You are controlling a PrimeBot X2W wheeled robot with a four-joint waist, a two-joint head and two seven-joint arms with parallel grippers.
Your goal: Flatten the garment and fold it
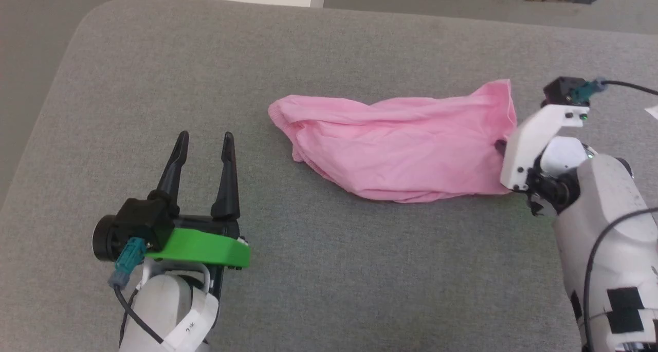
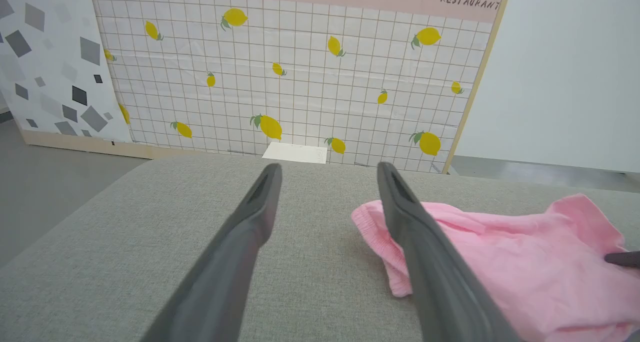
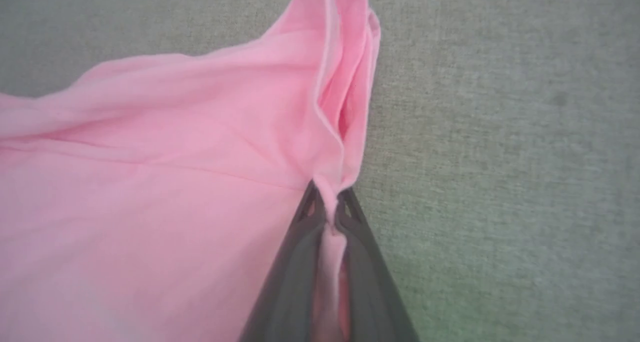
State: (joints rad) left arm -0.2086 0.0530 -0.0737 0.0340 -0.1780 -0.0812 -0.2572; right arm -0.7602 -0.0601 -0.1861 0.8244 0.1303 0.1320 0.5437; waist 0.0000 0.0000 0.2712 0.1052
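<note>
The grey counter [image 1: 329, 290] carries the pink garment [image 1: 401, 151], which lies rumpled and bunched across its middle with the gathered band [image 1: 277, 115] toward the left. The right end effector [image 3: 327, 197] is clamped on the hem at the garment's right edge, cloth pinched between its 2 fingers, probably to draw that side out flat. The left end effector [image 1: 205, 135] hovers near the band, fingers apart and empty, seemingly waiting idle well above the counter.
</note>
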